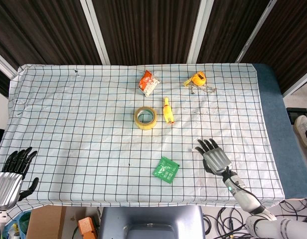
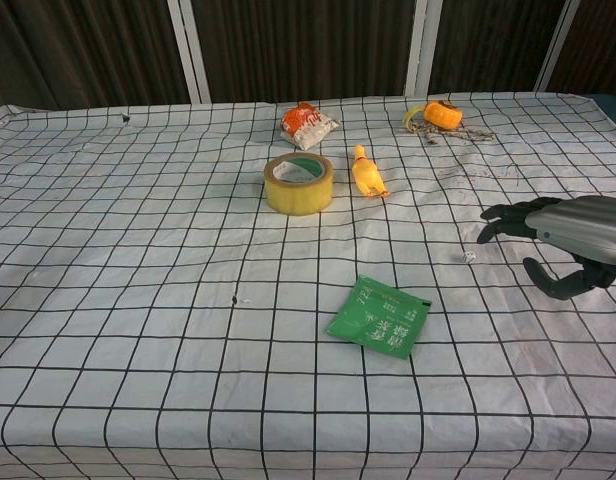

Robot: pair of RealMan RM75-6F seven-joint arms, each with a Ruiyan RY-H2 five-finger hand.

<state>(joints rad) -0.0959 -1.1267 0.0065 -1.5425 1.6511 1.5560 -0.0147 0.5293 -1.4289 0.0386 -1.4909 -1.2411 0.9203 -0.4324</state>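
Note:
My right hand (image 1: 213, 156) (image 2: 563, 240) hovers open over the near right of the table, fingers spread and holding nothing. A green packet (image 1: 166, 170) (image 2: 381, 316) lies flat to its left, apart from it. My left hand (image 1: 11, 174) hangs open at the table's near left corner, also holding nothing; the chest view does not show it. Further back lie a roll of yellow tape (image 1: 145, 117) (image 2: 299, 183), a yellow rubber chicken (image 1: 168, 110) (image 2: 367, 171), an orange-and-white snack bag (image 1: 149, 82) (image 2: 307, 124) and an orange tape measure (image 1: 198, 79) (image 2: 440, 114) with a cord.
A white cloth with a black grid (image 1: 74, 129) (image 2: 128, 290) covers the table. A small white scrap (image 2: 469, 257) lies by my right hand. Dark slatted panels stand behind the far edge. A blue strip (image 1: 278, 124) runs along the right side.

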